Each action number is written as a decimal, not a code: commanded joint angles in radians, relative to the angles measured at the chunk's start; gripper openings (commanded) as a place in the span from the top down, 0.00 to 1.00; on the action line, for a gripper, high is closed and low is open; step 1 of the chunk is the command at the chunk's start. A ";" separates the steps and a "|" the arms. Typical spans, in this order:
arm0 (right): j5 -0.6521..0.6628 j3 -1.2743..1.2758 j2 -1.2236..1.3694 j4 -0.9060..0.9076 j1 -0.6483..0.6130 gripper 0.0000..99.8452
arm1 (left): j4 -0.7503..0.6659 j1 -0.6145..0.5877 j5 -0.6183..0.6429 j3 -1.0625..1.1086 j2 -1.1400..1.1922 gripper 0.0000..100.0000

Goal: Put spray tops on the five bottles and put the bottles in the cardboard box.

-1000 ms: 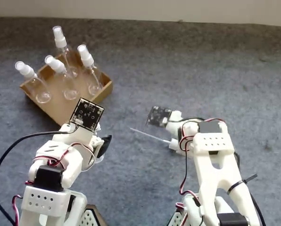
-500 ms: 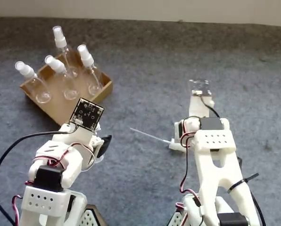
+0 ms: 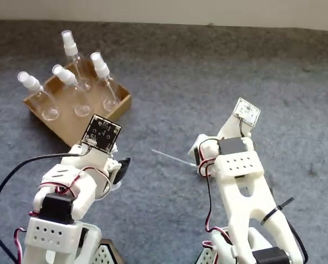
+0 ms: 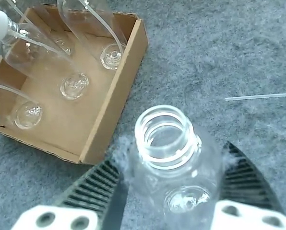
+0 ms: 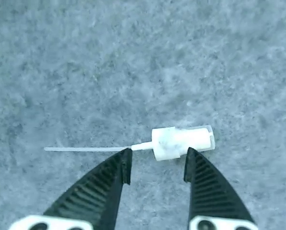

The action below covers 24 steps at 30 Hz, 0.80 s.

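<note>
Pinching 1 uncapped bottle [image 4: 168, 139] upright, the left gripper [image 4: 174, 160] is sitting at 8 o'clock in the high view. The right gripper [image 5: 157, 163] is hanging spread over 1 loose spray top [image 5: 181, 143] lying near 5 o'clock. 4 capped bottles [image 3: 73, 91] are standing in 1 cardboard box [image 3: 123, 107] at 10 o'clock. Grey carpet [image 3: 169, 77] is covering the table.

- table cover [image 3: 219, 71]: grey cloth, fuzzy, matt
- cardboard box [image 4: 116, 93]: brown paperboard, dull, raw cut edges
- bottle [image 4: 169, 158], near left: clear, glossy, smooth; glass or plastic, can't tell
- spray top [image 5: 181, 142]: white plastic, thin translucent tube
- right gripper [image 5: 158, 158]: black ribbed plastic, matt
</note>
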 commanded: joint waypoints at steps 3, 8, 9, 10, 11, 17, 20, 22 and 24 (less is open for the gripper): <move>-0.106 -0.050 -0.016 -0.064 -0.013 0.83 | 0.002 -0.005 -0.009 -0.008 -0.013 0.80; -0.158 -0.059 0.090 -0.054 -0.012 0.83 | 0.002 -0.005 -0.008 -0.008 -0.013 0.80; -0.155 -0.059 0.116 -0.054 -0.004 0.83 | 0.002 -0.005 -0.008 -0.008 -0.013 0.80; -0.147 -0.059 0.142 -0.053 0.012 0.83 | 0.002 -0.005 -0.008 -0.008 -0.013 0.80; -0.141 -0.059 0.162 -0.045 0.028 0.83 | 0.002 -0.005 -0.008 -0.008 -0.013 0.80; -0.137 -0.061 0.186 0.064 0.058 0.83 | 0.002 -0.005 -0.008 -0.007 -0.013 0.80; -0.140 -0.058 0.196 0.007 0.059 0.83 | 0.003 -0.005 -0.008 -0.007 -0.013 0.80; -0.141 -0.053 0.196 -0.038 0.058 0.83 | 0.003 -0.005 -0.008 -0.007 -0.013 0.80; -0.144 -0.051 0.197 -0.073 0.056 0.83 | 0.003 -0.005 -0.008 -0.007 -0.013 0.80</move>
